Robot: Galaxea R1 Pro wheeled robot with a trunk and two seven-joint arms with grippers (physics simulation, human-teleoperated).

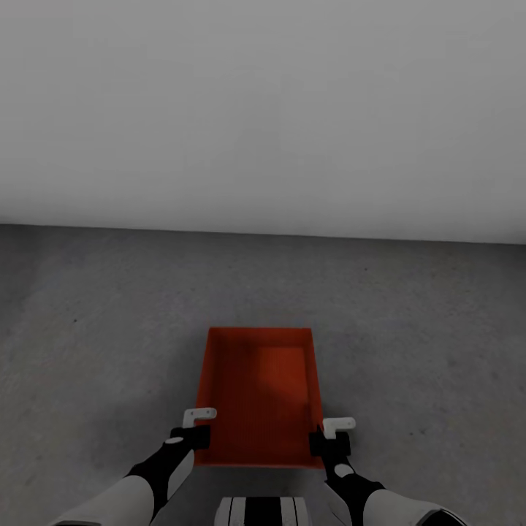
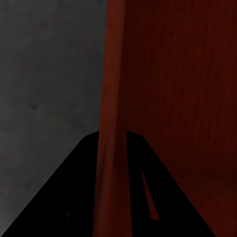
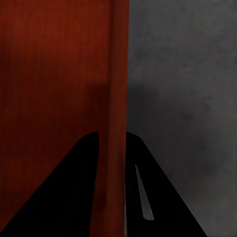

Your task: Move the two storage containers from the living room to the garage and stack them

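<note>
Gripping a red-orange rectangular open-top storage container [image 1: 259,394] by its two long walls, the robot faces a plain white wall [image 1: 263,109]. The left gripper [image 1: 196,427] pinches the container's left wall near the corner closest to the robot, one dark finger [image 2: 79,197] on each side of it. The right gripper [image 1: 334,432] pinches the opposite wall likewise. The container sits over the mottled grey concrete floor [image 1: 88,321], short of the wall.

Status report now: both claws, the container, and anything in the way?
Left claw and right claw each astride a side wall of the storage container. Container over grey concrete floor. Nothing ahead but white wall.
</note>
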